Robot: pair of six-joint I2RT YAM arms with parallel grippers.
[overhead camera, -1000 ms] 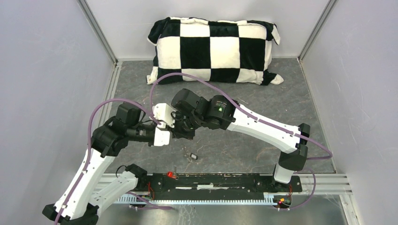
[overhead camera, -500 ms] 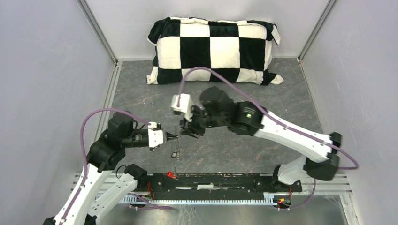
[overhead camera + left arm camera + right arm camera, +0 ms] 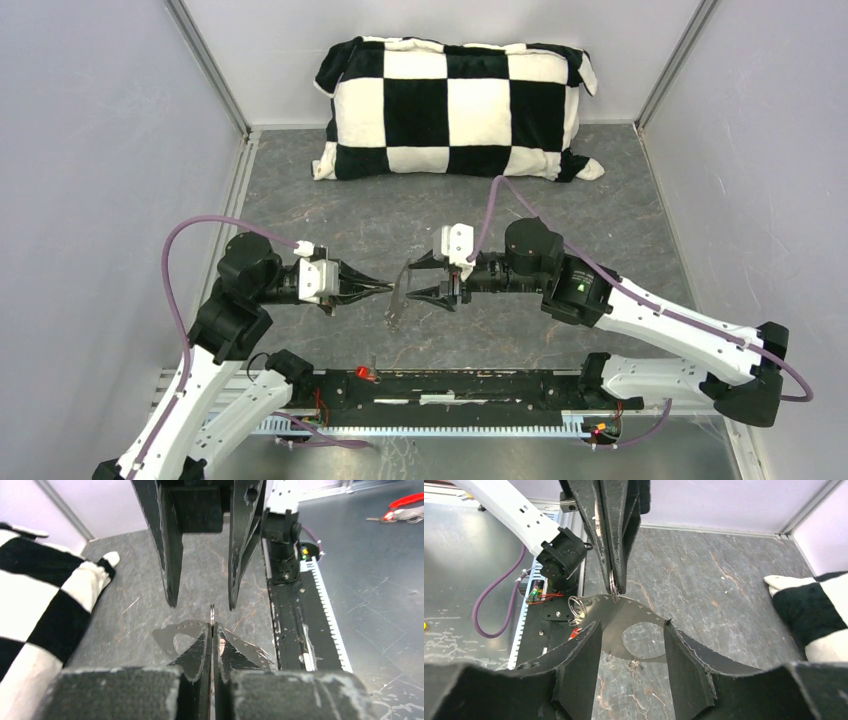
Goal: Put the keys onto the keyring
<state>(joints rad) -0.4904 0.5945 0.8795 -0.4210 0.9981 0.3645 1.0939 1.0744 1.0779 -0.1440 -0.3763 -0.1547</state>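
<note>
Keyring point(image 3: 612, 587) hangs mid-scene, thin grey loop edge-on, its flat perforated metal fringe point(image 3: 634, 612) dangling beneath; red key point(image 3: 366, 374) lies near edge, left of centre.

A robotics lab cell: plain grey walls point(image 3: 90, 150), aluminium frame rails point(image 3: 208, 68), two bolted-down robot arms point(image 3: 650, 318).
</note>
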